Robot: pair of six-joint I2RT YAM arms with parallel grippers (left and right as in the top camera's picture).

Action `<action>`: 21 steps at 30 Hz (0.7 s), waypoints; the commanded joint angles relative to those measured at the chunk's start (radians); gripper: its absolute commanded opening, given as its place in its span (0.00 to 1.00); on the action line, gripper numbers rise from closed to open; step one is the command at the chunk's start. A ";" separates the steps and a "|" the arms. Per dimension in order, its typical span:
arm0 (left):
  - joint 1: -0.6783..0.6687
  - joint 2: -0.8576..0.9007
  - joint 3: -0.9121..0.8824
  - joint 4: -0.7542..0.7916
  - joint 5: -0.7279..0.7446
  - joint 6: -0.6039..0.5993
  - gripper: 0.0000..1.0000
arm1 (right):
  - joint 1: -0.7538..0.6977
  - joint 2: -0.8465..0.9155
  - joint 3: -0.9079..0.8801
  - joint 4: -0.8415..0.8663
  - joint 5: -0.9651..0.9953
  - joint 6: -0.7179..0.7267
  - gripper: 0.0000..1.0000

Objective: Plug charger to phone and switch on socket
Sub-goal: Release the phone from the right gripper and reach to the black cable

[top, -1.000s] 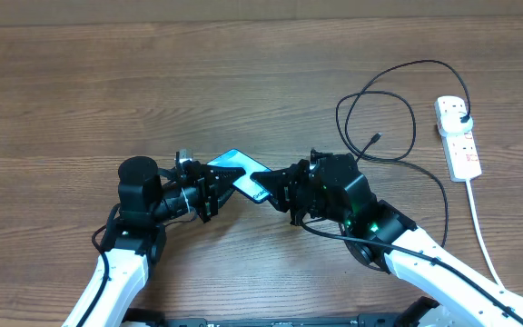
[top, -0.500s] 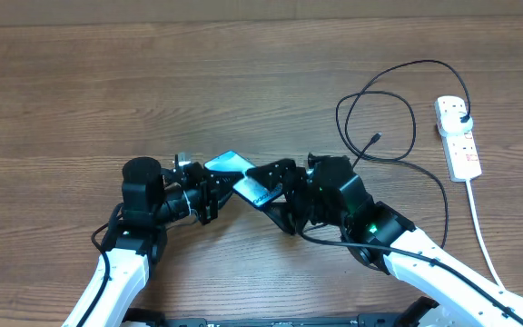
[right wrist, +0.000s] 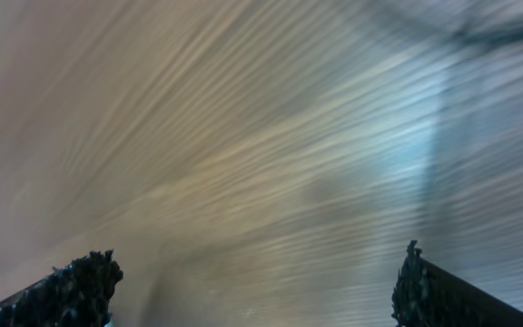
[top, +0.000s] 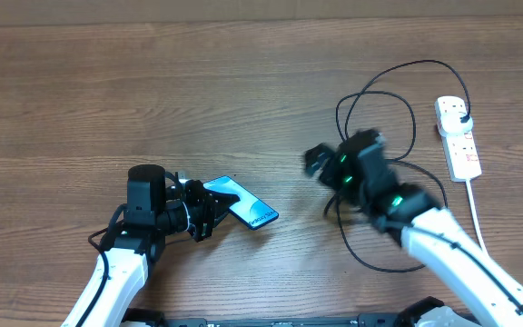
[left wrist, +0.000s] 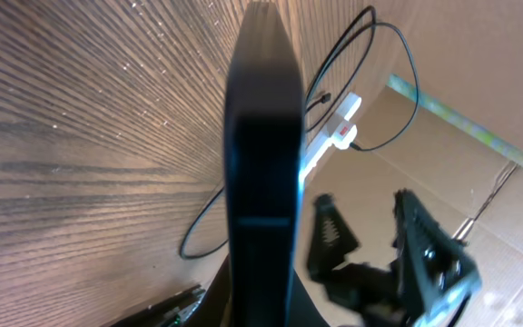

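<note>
The phone (top: 243,203), with its light blue screen, is held at one end by my left gripper (top: 209,211), which is shut on it at the lower left of the table. In the left wrist view the phone (left wrist: 261,163) shows edge-on as a dark slab. My right gripper (top: 320,162) is open and empty, well to the right of the phone, over the charger cable (top: 398,73). The cable's black plug (top: 462,117) sits in the white socket (top: 458,143). The connector tip is hidden. The right wrist view is motion-blurred, with both fingertips (right wrist: 84,282) wide apart over wood.
The socket's thick white cord (top: 481,232) runs down the right side toward the front edge. More of the black cable (top: 352,245) curls under my right arm. In the left wrist view a brown cardboard wall (left wrist: 479,82) stands behind the socket (left wrist: 334,127).
My right gripper opened, let go of the phone and swung up and right toward the cable. My left gripper kept its hold and carried the phone slightly lower.
</note>
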 commanded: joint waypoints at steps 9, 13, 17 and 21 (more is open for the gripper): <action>0.005 -0.002 0.008 0.008 0.014 0.023 0.04 | -0.252 0.379 0.430 -0.367 0.143 -0.233 1.00; 0.006 -0.002 0.008 0.009 0.074 0.021 0.04 | -0.251 0.451 0.488 -0.337 0.137 -0.266 1.00; 0.005 -0.002 0.008 0.008 0.100 0.021 0.04 | -0.251 0.453 0.478 -0.301 0.161 -0.266 0.93; 0.006 -0.002 0.008 0.010 0.096 0.021 0.04 | -0.252 0.457 0.453 -0.239 0.159 -0.210 0.73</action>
